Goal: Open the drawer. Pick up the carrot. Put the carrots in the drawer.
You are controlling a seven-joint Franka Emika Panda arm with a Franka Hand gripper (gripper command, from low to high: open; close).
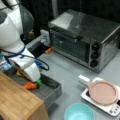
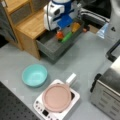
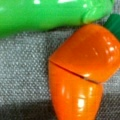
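Glossy orange carrot (image 3: pixel 80 72) on the open drawer's (image 1: pixel 51 91) felt-like floor, tool's (image 1: pixel 33 78) state perhaps hidden

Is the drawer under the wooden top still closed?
No, the drawer is pulled out, with the carrot lying inside it.
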